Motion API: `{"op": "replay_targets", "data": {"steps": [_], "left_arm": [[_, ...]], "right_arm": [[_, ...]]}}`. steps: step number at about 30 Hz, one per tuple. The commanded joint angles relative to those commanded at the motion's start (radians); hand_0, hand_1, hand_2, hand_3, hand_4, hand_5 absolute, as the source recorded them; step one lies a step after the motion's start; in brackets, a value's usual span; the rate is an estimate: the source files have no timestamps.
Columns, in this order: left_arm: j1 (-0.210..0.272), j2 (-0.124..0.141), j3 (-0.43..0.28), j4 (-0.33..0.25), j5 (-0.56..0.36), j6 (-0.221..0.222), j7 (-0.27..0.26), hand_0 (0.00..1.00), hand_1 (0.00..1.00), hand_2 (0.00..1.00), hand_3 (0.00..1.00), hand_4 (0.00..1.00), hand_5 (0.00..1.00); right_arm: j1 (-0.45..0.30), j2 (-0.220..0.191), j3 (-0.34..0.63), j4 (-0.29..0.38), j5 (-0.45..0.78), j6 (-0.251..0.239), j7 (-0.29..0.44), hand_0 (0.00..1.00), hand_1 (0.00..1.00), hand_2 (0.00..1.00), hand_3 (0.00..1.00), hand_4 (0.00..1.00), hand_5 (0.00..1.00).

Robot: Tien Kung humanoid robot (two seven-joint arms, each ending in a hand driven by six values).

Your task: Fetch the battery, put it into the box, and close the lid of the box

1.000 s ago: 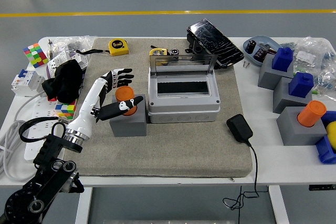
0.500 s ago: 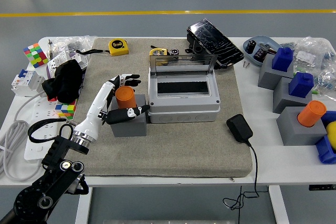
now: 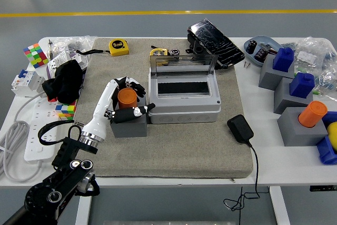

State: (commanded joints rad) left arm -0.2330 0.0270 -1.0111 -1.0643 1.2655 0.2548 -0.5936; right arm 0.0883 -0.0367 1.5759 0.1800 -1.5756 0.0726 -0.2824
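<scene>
An orange cylindrical battery [image 3: 125, 97] stands upright in a grey block [image 3: 129, 126] on the grey mat, just left of the grey box [image 3: 184, 106]. The box's clear lid [image 3: 182, 65] is tilted up at the back, and the black inside shows nothing in it. My left hand [image 3: 141, 98] reaches around the battery. Its fingers [image 3: 132, 86] curl behind the battery, and the thumb [image 3: 141, 110] lies across the block's top in front. I see no firm contact with the battery. The right arm is out of view.
A yellow tape measure [image 3: 118, 46] and a black device [image 3: 215, 36] lie at the mat's back. A black charger [image 3: 240, 128] with its cable sits right of the box. Grey blocks holding blue [image 3: 303, 84] and orange [image 3: 310, 113] cylinders stand at right. A black cloth [image 3: 67, 80] and a power strip [image 3: 37, 130] lie at left.
My left arm has moved right and forward. The fingers went from stretched out behind the battery to curling behind it, and the thumb slid right along the block toward the box.
</scene>
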Motion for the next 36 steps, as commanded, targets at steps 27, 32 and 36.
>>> {"op": "replay_targets", "data": {"steps": [27, 32, 36], "left_arm": [[-0.045, -0.024, 0.032, 0.045, -0.106, 0.044, -0.052, 0.028, 0.027, 0.111, 0.17, 0.912, 0.002], [-0.04, -0.02, 0.032, 0.02, -0.083, 0.04, -0.052, 0.028, 0.027, 0.111, 0.17, 0.912, 0.002], [-0.043, -0.01, 0.032, -0.021, -0.055, 0.035, -0.052, 0.028, 0.024, 0.11, 0.168, 0.908, 0.002]], "right_arm": [[0.0, 0.0, -0.002, 0.0, -0.003, 0.001, -0.001, 0.635, 0.647, 0.672, 0.602, 0.99, 0.587], [-0.002, 0.0, 0.0, 0.0, -0.005, 0.001, -0.001, 0.635, 0.647, 0.672, 0.602, 0.99, 0.587], [-0.002, -0.001, 0.003, 0.0, -0.011, 0.001, -0.002, 0.636, 0.647, 0.672, 0.602, 0.99, 0.587]]}}
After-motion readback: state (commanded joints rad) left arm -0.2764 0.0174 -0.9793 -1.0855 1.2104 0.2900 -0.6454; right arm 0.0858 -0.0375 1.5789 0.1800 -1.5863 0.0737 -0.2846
